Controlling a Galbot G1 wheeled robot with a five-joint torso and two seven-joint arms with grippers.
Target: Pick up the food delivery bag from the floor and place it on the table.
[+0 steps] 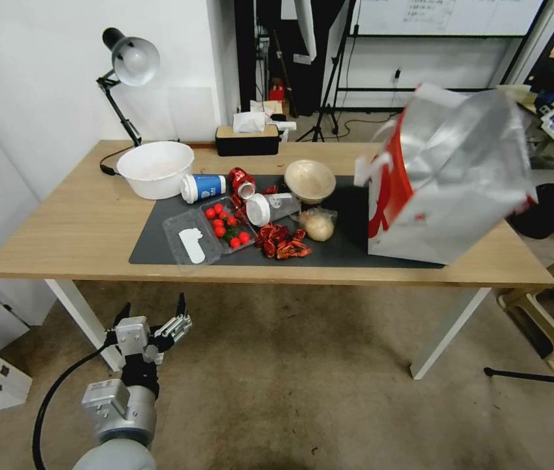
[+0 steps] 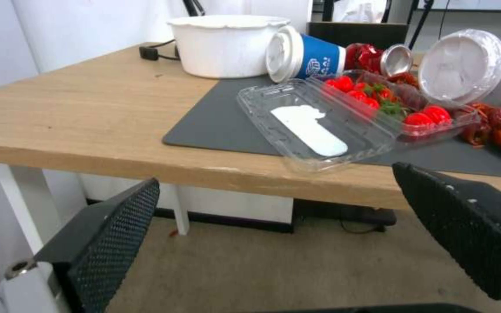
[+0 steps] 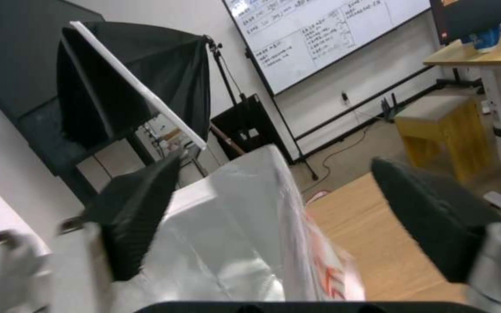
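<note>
A: Where's the boxy white paper bag with red side panels and foil lining (image 1: 450, 176)?

B: On the long light-wood table (image 1: 74, 222), tilted, to the left of the right gripper (image 3: 274, 221), whose fingers are spread wide. I'd lift straight up, clear of the rim.

A: Obstacles?

B: A bagged beige bun (image 1: 318, 225) and red crayfish (image 1: 281, 240) beside it. The left gripper (image 1: 151, 321) hangs open below the table edge.

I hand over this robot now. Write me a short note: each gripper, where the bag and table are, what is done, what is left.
Left gripper: open, empty, low in front of the table.
Right gripper: open, fingers to the right of the top of the food delivery bag, not clamped on it.
Bag: on the table's right end, its base partly on the dark mat, leaning.
Done: bag off the floor, on the table.
Left: check that it stands, withdraw the right arm.
</note>
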